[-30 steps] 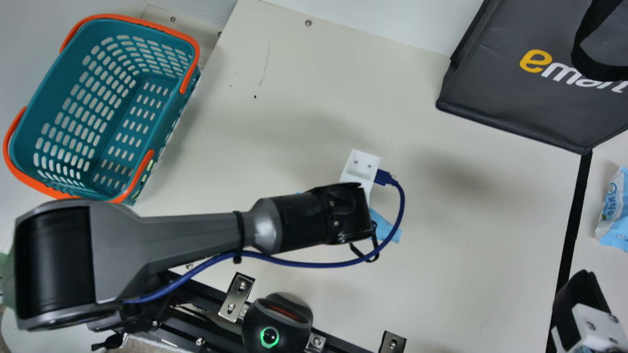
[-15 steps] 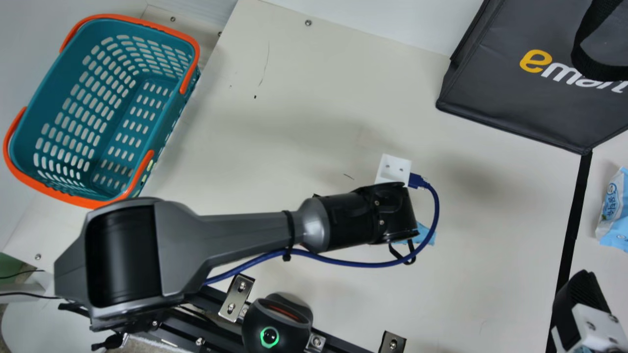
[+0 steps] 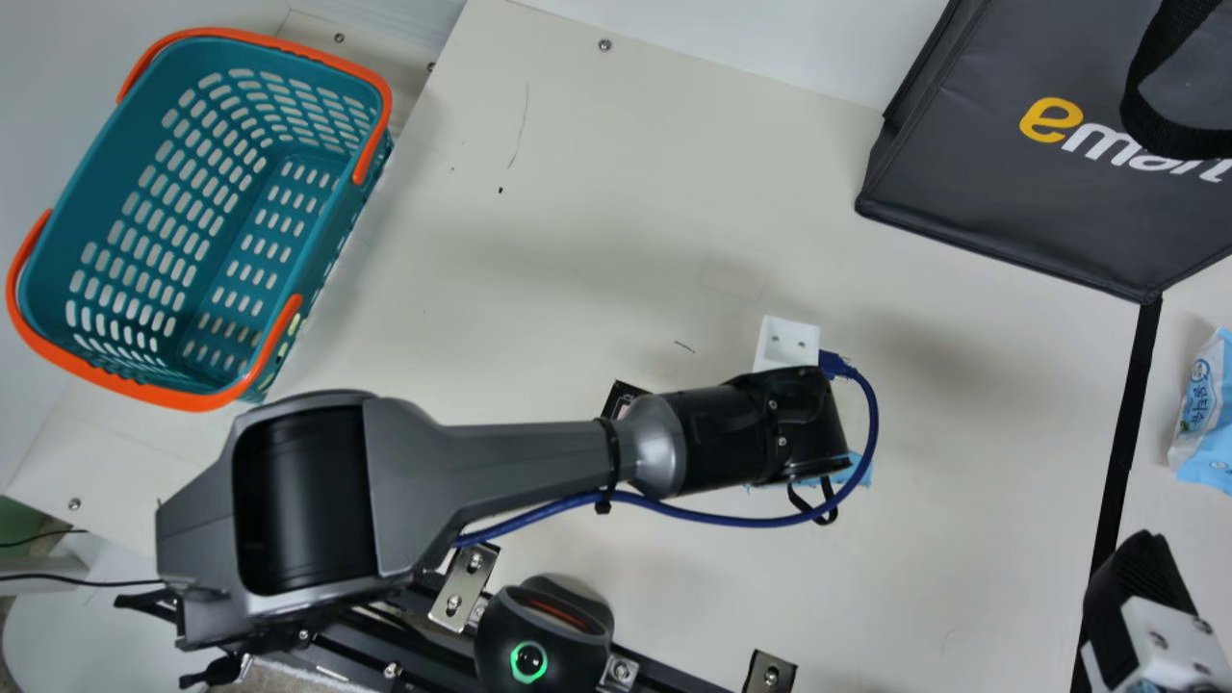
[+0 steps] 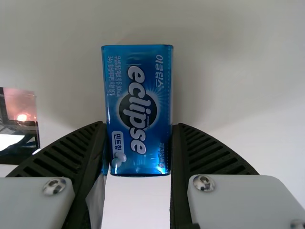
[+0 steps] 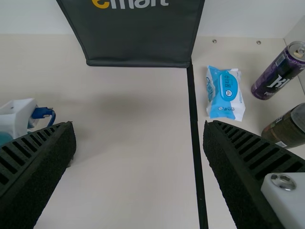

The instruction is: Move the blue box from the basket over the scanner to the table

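While our left hand (image 4: pixel 138 126) pinches the blue box (image 4: pixel 138 107) over the table (image 4: pixel 228 57) and our right hand (image 5: pixel 139 126) is spread, we risk tipping it by letting go too high or unevenly.

"What's on the table (image 3: pixel 577 260) from your end?"

"On my feed it's cream, with a black strip (image 3: pixel 1121 452) running from the near edge to a corner of the dark bag (image 3: pixel 1001 202), which sits by the far edge, right of the middle."

"And right of the strip?"

"I've got a blue-and-white wipes pack (image 5: pixel 226 93), then a purple can (image 5: pixel 281 69) with a dark jar (image 5: pixel 290 126) near it."

"Left side?"

"The basket (image 3: pixel 135 144) is at the left edge; I can't tell what it rests on. Nearer the middle, I get a partly hidden dark, shiny thing (image 3: pixel 621 397)."
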`<state>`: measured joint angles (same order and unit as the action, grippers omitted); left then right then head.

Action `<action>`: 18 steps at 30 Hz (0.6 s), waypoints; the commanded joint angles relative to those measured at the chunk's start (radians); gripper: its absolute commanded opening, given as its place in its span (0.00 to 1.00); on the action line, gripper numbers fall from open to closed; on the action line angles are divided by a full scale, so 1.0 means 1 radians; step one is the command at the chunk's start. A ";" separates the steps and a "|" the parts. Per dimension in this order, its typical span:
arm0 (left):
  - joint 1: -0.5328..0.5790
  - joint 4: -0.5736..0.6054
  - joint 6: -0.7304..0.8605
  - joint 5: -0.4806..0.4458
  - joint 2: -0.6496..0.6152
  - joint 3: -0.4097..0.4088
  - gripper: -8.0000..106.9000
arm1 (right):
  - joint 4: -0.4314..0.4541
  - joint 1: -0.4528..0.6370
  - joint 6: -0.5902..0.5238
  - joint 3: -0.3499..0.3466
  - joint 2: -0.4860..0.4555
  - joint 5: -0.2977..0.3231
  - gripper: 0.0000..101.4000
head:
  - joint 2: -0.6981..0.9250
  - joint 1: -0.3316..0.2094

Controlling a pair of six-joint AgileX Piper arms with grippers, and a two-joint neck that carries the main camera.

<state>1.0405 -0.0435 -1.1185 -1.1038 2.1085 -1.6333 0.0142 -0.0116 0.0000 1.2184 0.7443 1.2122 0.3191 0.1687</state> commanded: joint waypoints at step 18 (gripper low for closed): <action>-0.038 0.081 0.050 0.054 -0.036 0.026 0.76 | 0.000 0.000 0.000 0.000 0.000 0.000 0.94 | 0.002 -0.030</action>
<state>1.0091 0.0300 -1.0773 -1.0597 2.0811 -1.6121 0.0142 -0.0116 0.0000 1.2184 0.7443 1.2122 0.3191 0.1672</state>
